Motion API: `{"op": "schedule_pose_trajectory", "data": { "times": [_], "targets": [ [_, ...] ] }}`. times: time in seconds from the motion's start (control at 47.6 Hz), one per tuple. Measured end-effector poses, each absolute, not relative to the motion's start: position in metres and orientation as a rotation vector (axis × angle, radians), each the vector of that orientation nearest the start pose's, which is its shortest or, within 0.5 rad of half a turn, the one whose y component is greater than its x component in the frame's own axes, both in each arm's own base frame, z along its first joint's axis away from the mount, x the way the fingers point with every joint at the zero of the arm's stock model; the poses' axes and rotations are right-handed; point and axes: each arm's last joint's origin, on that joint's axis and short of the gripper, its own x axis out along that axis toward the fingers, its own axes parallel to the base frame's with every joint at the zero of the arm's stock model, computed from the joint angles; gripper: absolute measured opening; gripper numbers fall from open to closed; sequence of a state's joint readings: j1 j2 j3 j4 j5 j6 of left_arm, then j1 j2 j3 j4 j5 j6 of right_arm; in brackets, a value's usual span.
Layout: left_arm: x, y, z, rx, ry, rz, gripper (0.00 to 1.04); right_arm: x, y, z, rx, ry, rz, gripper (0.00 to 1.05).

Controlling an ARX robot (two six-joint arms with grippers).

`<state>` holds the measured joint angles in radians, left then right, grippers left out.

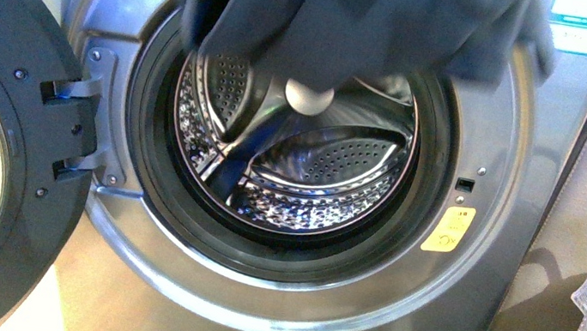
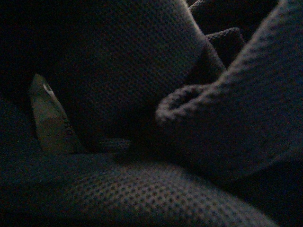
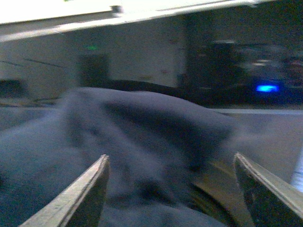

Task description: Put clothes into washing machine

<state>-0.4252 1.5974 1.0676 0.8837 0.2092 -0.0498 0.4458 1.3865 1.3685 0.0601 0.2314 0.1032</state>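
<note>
Against the grey washing machine (image 1: 271, 301) front, clothes (image 1: 354, 18) hang over its porthole; right gripper (image 3: 170, 158) splayed, left gripper (image 2: 52, 120) clench unclear, so a slip could snag the gasket (image 1: 145, 145).

Right fingers (image 3: 87, 191): 2 flat tapering wedges, pale tan along the edges, 1 with a dark inner face. Left fingers: none in view, only 1 dull olive cloth tag with faint marking.
</note>
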Motion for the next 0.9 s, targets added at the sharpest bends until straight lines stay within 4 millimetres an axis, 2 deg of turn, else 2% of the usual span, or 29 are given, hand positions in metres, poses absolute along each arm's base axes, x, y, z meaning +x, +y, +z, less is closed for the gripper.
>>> {"op": "schedule_pose_trajectory", "data": {
  "times": [0.063,0.168,0.336,0.42,0.525,0.903],
  "targets": [
    [0.325,-0.151,0.324,-0.088,-0.333,-0.634,0.16,0.275,0.114,0.407,0.082,-0.033,0.092,0.68],
    [0.324,-0.147,0.316,-0.087,-0.319,-0.624,0.16,0.256,0.089,0.382,0.053,-0.050,0.015,0.54],
    [0.322,-0.143,0.302,-0.089,-0.294,-0.618,0.16,0.232,0.064,0.339,0.033,-0.046,-0.005,0.33],
    [0.319,-0.141,0.291,-0.091,-0.277,-0.620,0.16,0.219,0.054,0.306,0.015,-0.018,0.017,0.17],
    [0.317,-0.138,0.274,-0.096,-0.247,-0.610,0.16,0.206,0.043,0.278,0.003,0.002,0.014,0.01],
    [0.319,-0.133,0.214,-0.104,-0.136,-0.563,0.16,0.174,0.022,0.231,0.002,0.005,0.007,0.02]
  ]
}}
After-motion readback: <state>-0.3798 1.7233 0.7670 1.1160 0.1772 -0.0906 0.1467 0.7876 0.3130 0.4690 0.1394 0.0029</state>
